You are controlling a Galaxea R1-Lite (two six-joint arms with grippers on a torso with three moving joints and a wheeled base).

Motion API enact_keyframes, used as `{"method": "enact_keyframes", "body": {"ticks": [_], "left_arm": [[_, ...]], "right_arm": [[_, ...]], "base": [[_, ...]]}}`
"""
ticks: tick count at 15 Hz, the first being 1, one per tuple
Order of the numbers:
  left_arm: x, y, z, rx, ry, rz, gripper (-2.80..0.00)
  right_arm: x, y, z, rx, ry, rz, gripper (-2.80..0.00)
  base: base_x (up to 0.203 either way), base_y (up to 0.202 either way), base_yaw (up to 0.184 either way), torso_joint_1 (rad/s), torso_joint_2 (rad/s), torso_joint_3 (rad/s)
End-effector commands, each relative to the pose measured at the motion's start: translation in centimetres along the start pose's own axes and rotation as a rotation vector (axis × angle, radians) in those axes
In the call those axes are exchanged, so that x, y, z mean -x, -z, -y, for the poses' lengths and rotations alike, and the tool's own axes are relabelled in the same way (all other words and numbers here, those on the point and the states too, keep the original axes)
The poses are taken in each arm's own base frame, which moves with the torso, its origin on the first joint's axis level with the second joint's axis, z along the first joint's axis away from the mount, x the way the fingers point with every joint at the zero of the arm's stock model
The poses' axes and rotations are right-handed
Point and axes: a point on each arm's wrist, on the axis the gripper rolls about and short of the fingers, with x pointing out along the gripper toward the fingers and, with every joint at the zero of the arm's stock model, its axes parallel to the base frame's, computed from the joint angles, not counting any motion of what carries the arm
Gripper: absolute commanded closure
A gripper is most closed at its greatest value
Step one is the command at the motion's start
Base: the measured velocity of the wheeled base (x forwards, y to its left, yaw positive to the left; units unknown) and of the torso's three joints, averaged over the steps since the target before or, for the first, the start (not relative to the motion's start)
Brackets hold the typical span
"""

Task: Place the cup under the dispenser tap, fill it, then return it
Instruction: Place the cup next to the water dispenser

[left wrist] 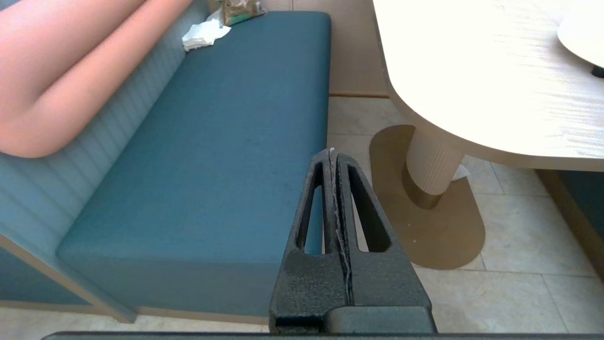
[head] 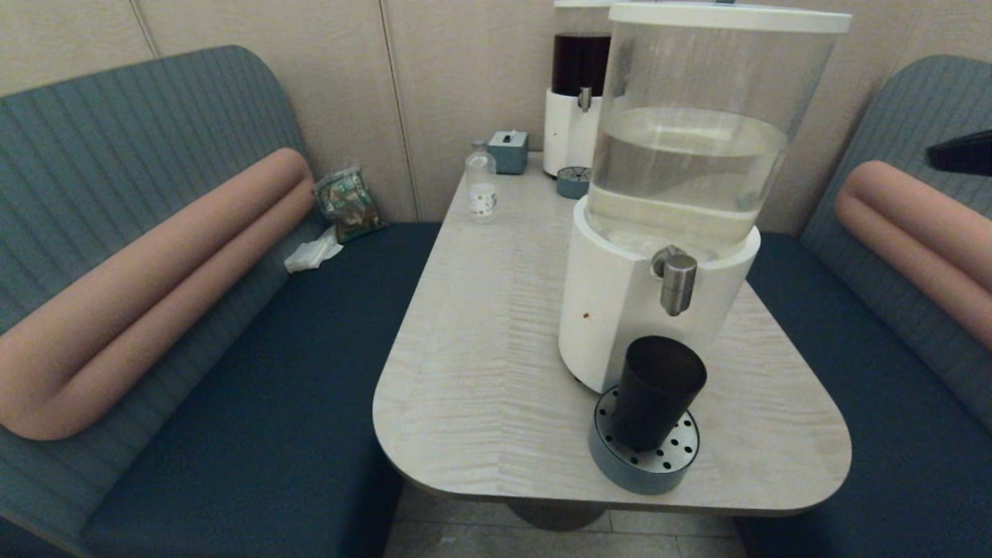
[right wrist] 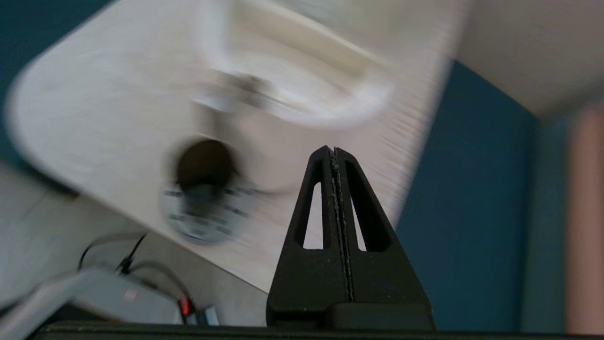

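Note:
The dark tapered cup stands upright on a round perforated drip tray near the table's front edge. It is right below the brushed-steel dispenser tap of the large clear-tank dispenser. No gripper touches it. My right gripper is shut and empty, up in the air to the right of the table; its view shows the cup blurred and well apart. My left gripper is shut and empty, low beside the left bench, away from the table.
A smaller dispenser with dark red liquid, a small clear bottle and a grey box stand at the table's far end. Blue benches flank the table. A dark part of my right arm shows at the right edge.

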Motion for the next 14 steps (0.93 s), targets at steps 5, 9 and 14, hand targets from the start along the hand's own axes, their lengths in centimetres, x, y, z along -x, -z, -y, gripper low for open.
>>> {"method": "enact_keyframes", "body": {"ticks": [5, 9, 14], "left_arm": [[0.0, 0.0, 0.0, 0.0, -0.001, -0.001, 0.0], [0.0, 0.0, 0.0, 0.0, -0.001, -0.001, 0.0], [0.0, 0.0, 0.0, 0.0, 0.0, -0.002, 0.0]], "right_arm": [[12.1, 8.3, 4.9, -0.202, 0.328, 0.155, 0.0], [17.1, 15.2, 0.6, -0.202, 0.317, 0.284, 0.0], [18.1, 22.3, -2.6, -0.187, 0.274, 0.358, 0.0]], "base": [[0.0, 0.0, 0.0, 0.0, 0.0, 0.0], [0.0, 0.0, 0.0, 0.0, 0.0, 0.0], [0.0, 0.0, 0.0, 0.0, 0.0, 0.0]]}}
